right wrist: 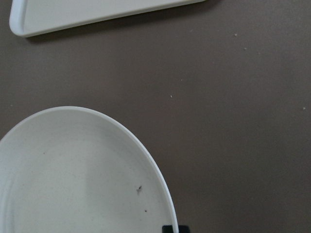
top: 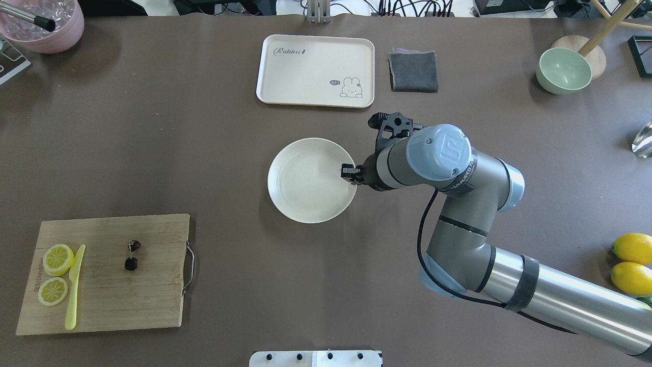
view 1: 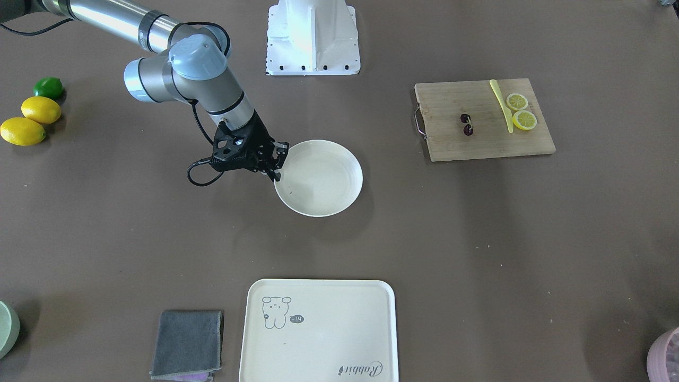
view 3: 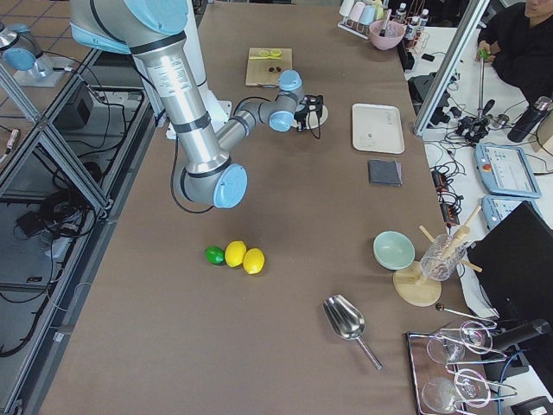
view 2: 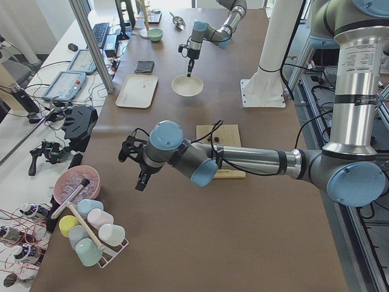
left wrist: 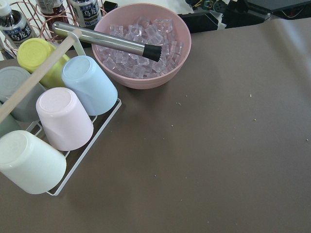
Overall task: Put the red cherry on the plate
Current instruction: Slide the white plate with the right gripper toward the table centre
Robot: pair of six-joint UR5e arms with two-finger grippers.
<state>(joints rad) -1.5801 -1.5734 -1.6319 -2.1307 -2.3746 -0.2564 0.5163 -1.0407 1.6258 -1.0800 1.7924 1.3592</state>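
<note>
The red cherry point(view 1: 467, 124) point(top: 132, 255) is a dark pair that lies on the wooden cutting board point(view 1: 477, 143), far from both grippers. The plate point(view 1: 323, 185) point(top: 305, 188) is held just above mid-table with nothing on it. My right gripper point(view 1: 278, 168) point(top: 348, 173) is at the plate's rim and looks shut on it. In the right wrist view a black fingertip point(right wrist: 168, 228) shows at the edge of the plate point(right wrist: 73, 170). My left gripper point(view 2: 141, 179) hangs over the table's left end, near the ice bowl, and I cannot tell its state.
Lemon slices point(top: 57, 258) and a yellow knife point(top: 74, 285) share the board. A cream tray point(top: 305, 76) and grey cloth point(top: 413, 71) lie beyond the plate. Lemons point(top: 633, 248), a green bowl point(top: 563, 70), a pink ice bowl point(left wrist: 141, 43) and a cup rack point(left wrist: 58, 121) stand at the table ends.
</note>
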